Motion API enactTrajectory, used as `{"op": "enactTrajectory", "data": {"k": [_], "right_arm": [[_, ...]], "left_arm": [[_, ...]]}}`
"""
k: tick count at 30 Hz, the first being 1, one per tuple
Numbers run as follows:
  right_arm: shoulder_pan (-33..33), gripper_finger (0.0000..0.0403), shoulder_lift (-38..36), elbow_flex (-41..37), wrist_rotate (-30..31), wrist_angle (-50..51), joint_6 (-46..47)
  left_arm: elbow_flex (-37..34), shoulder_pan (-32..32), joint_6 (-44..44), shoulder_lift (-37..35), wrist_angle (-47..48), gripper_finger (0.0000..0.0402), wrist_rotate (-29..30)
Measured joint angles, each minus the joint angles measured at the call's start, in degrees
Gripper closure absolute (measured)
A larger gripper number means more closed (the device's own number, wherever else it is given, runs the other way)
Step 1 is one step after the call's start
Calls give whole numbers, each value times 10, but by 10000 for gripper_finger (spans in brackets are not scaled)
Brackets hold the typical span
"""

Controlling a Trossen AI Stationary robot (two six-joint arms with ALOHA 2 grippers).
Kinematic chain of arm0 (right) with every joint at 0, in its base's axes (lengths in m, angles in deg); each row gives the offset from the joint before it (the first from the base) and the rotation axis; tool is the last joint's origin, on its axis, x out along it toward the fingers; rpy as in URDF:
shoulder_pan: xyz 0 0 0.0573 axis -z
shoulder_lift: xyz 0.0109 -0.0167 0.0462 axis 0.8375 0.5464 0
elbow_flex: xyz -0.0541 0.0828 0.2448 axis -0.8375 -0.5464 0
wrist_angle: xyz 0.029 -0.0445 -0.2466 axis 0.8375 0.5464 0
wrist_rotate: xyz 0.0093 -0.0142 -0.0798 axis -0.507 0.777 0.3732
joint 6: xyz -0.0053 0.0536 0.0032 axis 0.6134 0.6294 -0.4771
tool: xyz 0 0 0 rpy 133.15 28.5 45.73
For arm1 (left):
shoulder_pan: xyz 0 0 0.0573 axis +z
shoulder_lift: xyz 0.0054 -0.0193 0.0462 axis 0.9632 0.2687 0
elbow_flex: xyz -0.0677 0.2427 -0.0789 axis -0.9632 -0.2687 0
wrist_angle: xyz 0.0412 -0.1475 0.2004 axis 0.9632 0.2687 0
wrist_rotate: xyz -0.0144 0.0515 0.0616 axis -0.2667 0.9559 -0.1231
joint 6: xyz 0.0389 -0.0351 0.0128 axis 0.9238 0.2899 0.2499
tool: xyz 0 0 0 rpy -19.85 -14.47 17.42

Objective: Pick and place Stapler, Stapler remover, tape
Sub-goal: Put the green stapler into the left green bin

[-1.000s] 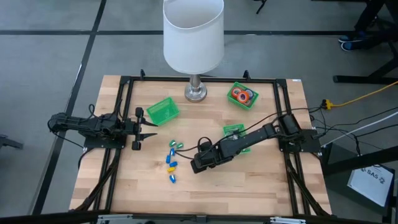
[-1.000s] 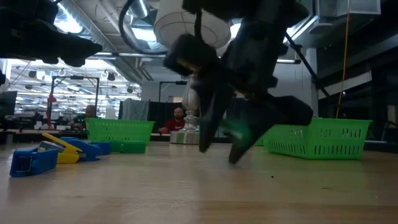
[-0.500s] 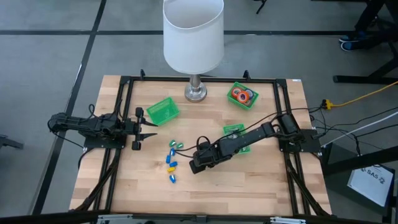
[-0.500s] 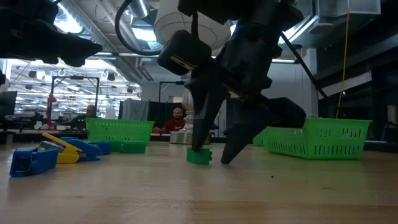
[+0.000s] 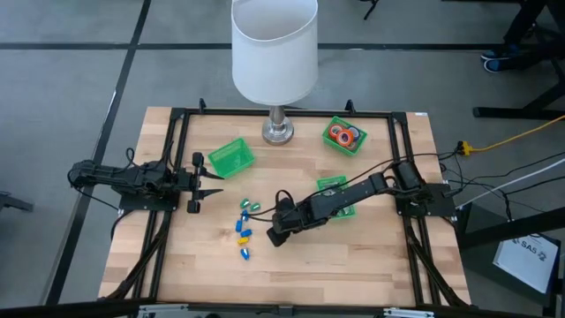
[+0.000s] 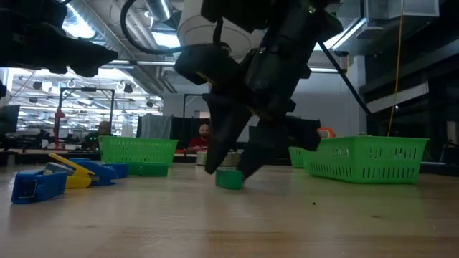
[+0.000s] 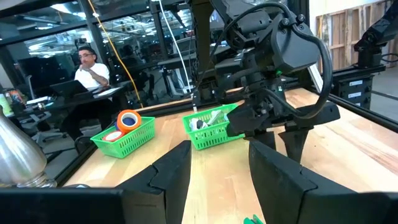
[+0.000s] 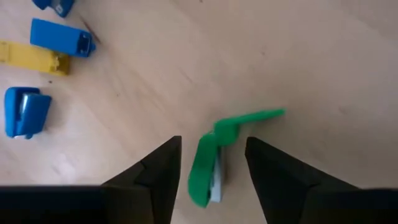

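- The right gripper's [image 8: 208, 163] jaws stood released astride a green stapler [image 8: 219, 155] lying on the tabletop [image 5: 353, 256]; the left gripper's [image 7: 219, 174] jaws were also parted, near the tabletop's left edge.
- The right wrist and low views showed the stapler clearly; the high view hid it.
- Three green bins: tape rolls [image 5: 342, 135] filled one bin [image 5: 357, 146] by the lamp [image 5: 274, 53].

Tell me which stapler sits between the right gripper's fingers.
The green stapler, alone on bare wood between the open right gripper fingers. The blue and yellow staplers lie together in a cluster farther off.
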Motion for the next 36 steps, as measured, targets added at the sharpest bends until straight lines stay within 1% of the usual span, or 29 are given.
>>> {"op": "enactTrajectory", "data": {"k": [3,9,13,16,20,25,29,33,36], "right_arm": [[1,241,0,0,1,4,-15],[2,313,8,2,-7,24,-32],[5,347,9,3,-12,36,-45],[14,352,9,3,-19,38,-56],[33,352,12,25,-26,47,-95],[69,352,18,78,1,51,-195],[108,352,15,115,35,27,-268],[142,352,15,135,42,-39,-343],[157,353,14,135,40,-82,-377]], "left_arm": [[0,0,0,0,0,245,0],[0,0,0,0,0,245,0],[0,0,0,0,0,245,0],[0,0,0,0,0,245,0],[0,0,0,0,0,245,0],[0,0,0,0,0,245,0],[0,0,0,0,0,245,0],[0,0,0,0,0,245,0],[0,0,0,0,0,245,0]]}}
